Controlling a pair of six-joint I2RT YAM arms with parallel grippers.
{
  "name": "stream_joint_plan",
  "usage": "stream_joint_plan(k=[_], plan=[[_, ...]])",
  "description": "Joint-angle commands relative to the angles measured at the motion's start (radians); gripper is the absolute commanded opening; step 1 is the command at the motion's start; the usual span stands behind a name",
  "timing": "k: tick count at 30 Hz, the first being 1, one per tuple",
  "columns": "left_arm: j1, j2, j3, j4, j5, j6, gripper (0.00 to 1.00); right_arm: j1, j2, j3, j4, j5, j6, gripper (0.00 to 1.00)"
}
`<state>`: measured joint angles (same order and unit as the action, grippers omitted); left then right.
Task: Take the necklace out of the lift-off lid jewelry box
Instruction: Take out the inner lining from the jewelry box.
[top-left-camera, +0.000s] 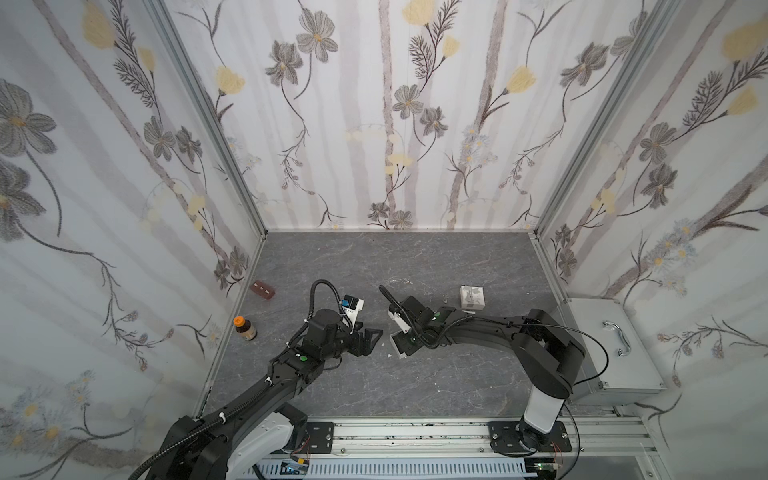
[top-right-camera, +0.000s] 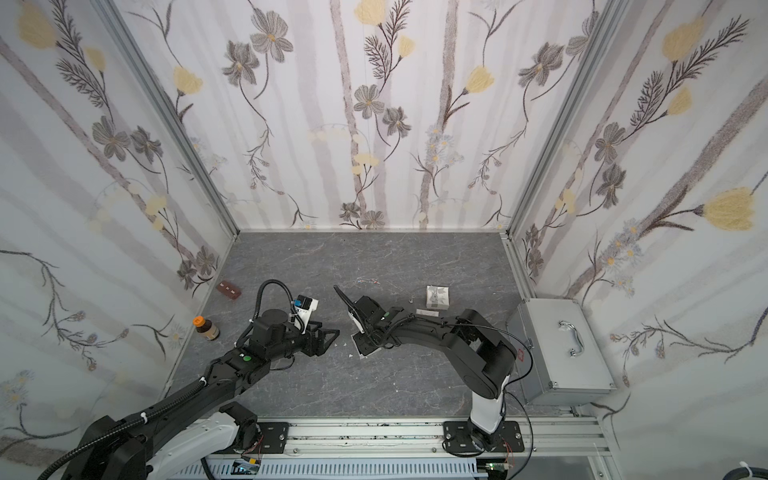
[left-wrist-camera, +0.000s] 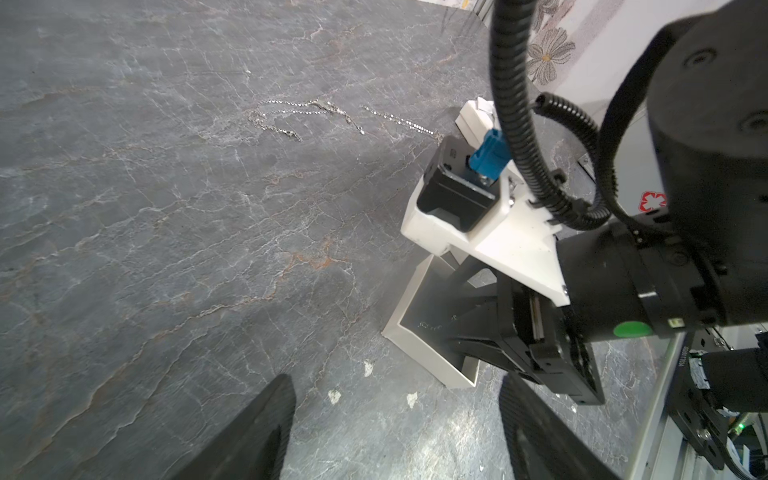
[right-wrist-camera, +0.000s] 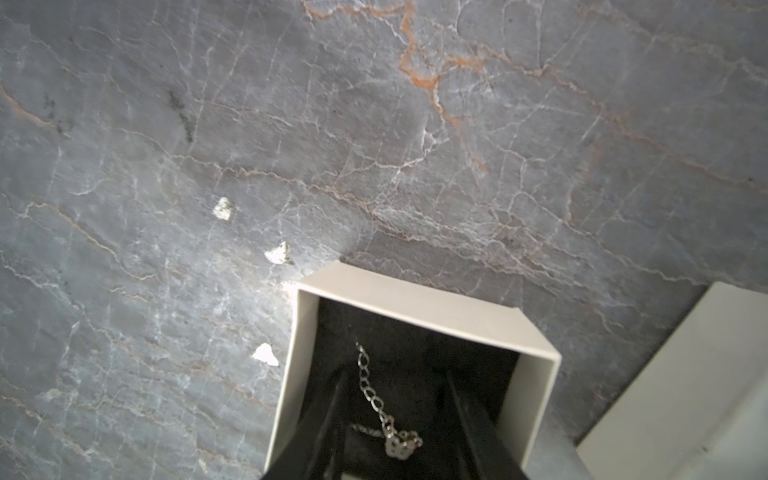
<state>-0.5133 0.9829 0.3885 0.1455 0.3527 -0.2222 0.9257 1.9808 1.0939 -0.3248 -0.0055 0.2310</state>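
The right gripper (right-wrist-camera: 397, 386) is down inside the jewelry box (right-wrist-camera: 415, 297). Its jaws are parted, and the necklace (right-wrist-camera: 376, 401) lies between them on the black lining, not pinched as far as the right wrist view shows. The box stands open, low in the middle of both top views, and is largely hidden under the right wrist.

The left gripper (left-wrist-camera: 395, 384) hangs just left of the box over the table (top-left-camera: 415, 257), jaws wide and holding nothing. A few white scraps (left-wrist-camera: 368, 368) lie on the table between the left gripper and the box.

Above the box in a top view, a loose silver chain (top-right-camera: 368, 281) lies on the bare table. Right of that sits a small white square box (top-left-camera: 472, 297). At the left edge of the table are two things — a brown block (top-left-camera: 262, 290) and, below it, a brown bottle (top-left-camera: 245, 328) with an orange cap. A metal case (top-left-camera: 611, 345) with a handle sits at the right edge.
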Motion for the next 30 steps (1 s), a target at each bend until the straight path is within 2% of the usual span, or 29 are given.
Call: stream_joint_plan(k=[1, 6, 11, 19, 30], plan=[[-0.001, 0.010, -0.007, 0.057, 0.029, -0.029, 0.79, 0.002, 0.023, 0.007, 0.026, 0.042, 0.006, 0.36], [-0.002, 0.032, -0.022, 0.060, 0.009, -0.031, 0.78, 0.003, 0.054, 0.006, 0.027, 0.055, 0.033, 0.28], [-0.008, 0.078, -0.024, 0.067, -0.016, -0.050, 0.75, 0.001, 0.057, 0.001, 0.045, 0.046, 0.051, 0.14], [-0.023, 0.168, -0.021, 0.159, -0.035, -0.073, 0.76, -0.009, 0.007, -0.038, 0.125, -0.059, 0.057, 0.03], [-0.047, 0.302, 0.029, 0.224, -0.025, -0.062, 0.75, -0.027, -0.055, -0.062, 0.166, -0.137, 0.067, 0.01]])
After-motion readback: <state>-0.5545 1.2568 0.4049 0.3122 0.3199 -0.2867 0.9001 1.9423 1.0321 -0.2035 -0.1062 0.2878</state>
